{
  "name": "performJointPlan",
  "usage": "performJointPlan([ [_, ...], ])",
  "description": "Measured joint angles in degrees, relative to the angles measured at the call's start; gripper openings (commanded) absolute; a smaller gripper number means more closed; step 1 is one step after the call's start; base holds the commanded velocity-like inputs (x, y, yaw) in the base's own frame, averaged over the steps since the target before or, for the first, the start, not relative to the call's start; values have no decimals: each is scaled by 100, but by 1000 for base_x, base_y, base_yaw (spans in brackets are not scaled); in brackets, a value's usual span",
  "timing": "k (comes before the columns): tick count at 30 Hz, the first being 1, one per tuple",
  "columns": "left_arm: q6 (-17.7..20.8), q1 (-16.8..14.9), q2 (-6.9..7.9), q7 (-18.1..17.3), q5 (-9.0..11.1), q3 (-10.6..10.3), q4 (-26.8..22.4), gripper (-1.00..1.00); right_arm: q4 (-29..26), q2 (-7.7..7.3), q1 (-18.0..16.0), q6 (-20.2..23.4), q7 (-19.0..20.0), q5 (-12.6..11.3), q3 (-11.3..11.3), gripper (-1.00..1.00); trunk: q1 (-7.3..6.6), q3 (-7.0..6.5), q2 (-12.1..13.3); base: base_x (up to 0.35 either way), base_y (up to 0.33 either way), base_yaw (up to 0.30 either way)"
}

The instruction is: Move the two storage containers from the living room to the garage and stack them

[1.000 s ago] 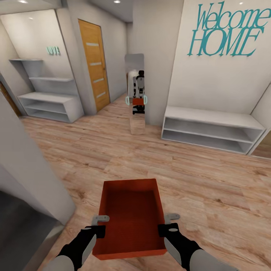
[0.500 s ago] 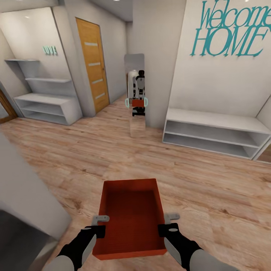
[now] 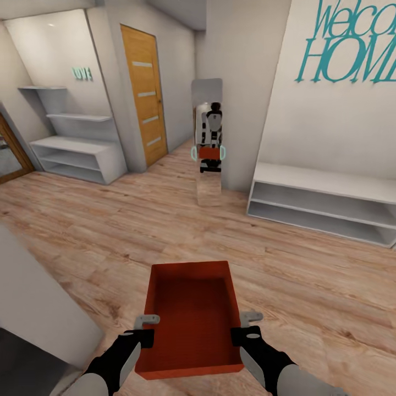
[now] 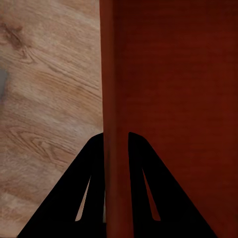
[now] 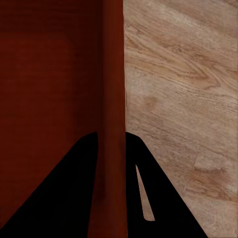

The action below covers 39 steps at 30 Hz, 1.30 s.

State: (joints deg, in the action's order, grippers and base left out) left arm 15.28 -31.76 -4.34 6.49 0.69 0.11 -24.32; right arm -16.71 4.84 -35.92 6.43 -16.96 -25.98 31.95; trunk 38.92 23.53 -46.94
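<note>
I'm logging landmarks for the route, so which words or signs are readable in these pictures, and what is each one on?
"Welco" over "HOM", teal lettering cut off by the picture's edge, on the white wall above the long low white shelf unit.
Small teal wall lettering above the stepped white shelves: too blurred to read surely.
The orange-red storage container bears no text.

Orange-red container [image 3: 190, 313] between both grippers, above wood floor [image 3: 308, 286]

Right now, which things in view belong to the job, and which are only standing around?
Job: container, left gripper, right gripper.

Not the job: mirror, wooden door, low shelf, corner shelves, wall lettering.
</note>
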Motion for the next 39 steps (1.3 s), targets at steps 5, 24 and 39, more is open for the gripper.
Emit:
performJointPlan([
  [5, 2, -1, 0, -1, -3, 1, -1, -100, -1, 0, 0, 0, 0, -1, -1, -100, 0, 0, 0, 323, 0, 268],
  [24, 2, -2, -1, 0, -2, 0, 4, -100, 3, 0, 1, 1, 0, -1, -1, -100, 0, 0, 0, 323, 0, 23],
  [39, 4, 3, 0, -2, -6, 5, 4, -100, 12, 3, 1, 1, 4, 4, -4, -100, 0, 0, 0, 323, 0, 15],
])
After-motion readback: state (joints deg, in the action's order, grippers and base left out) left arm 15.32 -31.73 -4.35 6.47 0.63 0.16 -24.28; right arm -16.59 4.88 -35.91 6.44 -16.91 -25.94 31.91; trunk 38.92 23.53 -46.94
